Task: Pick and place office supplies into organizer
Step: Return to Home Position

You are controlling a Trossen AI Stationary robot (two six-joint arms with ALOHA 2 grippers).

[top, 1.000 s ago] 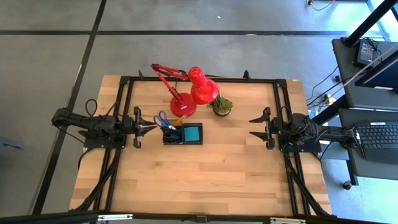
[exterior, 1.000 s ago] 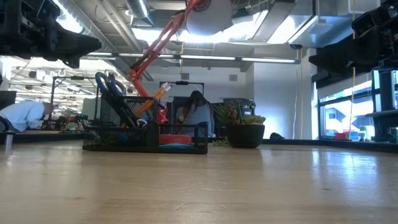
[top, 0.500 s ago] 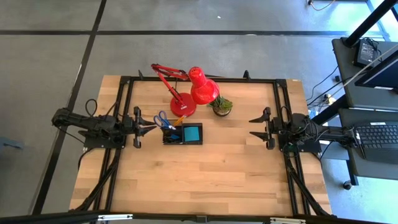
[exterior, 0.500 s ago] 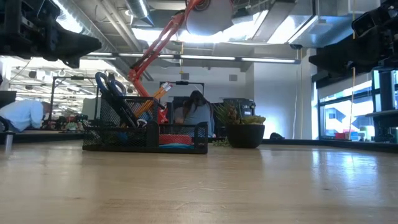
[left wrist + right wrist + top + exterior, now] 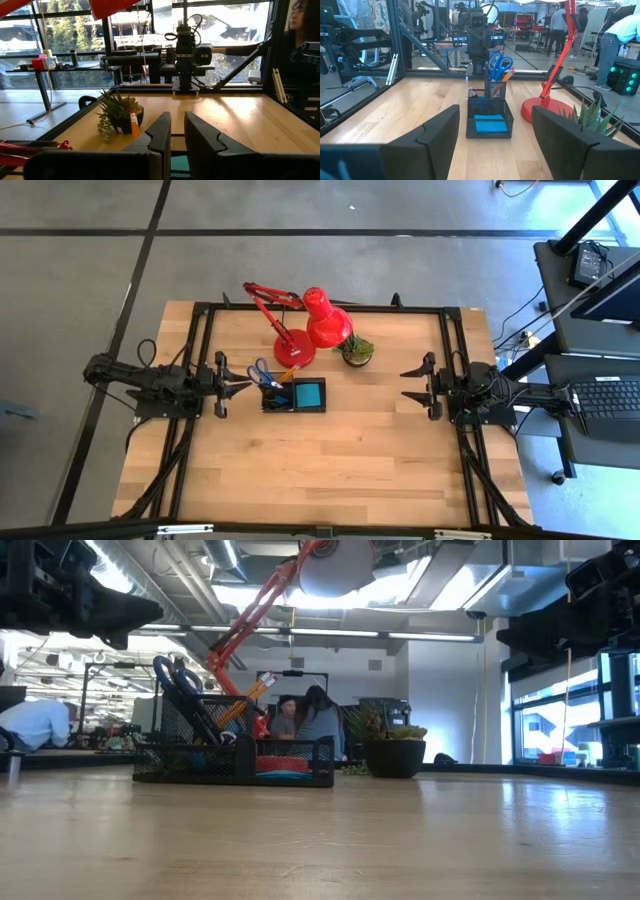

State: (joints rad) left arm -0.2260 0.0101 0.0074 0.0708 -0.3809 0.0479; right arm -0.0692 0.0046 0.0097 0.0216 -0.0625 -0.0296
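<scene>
The black mesh organizer [image 5: 293, 394] stands on the table left of its middle. It holds blue-handled scissors [image 5: 261, 372], an orange pencil [image 5: 287, 370] and a blue note pad [image 5: 308, 394] in its square tray. It also shows in the right wrist view [image 5: 489, 112] and the low view [image 5: 235, 755]. My left gripper [image 5: 244, 385] hovers just left of the organizer, its fingers [image 5: 162, 131] shut to a narrow gap and empty. My right gripper [image 5: 408, 383] hovers over the table's right part, partly open and empty, facing the organizer [image 5: 495, 107].
A red desk lamp [image 5: 305, 330] stands behind the organizer, its round base [image 5: 296, 350] close to the organizer's far side. A small potted plant [image 5: 357, 350] stands right of the base. Bare wood lies between the organizer and my right gripper and along the near half. People stand in the room beyond.
</scene>
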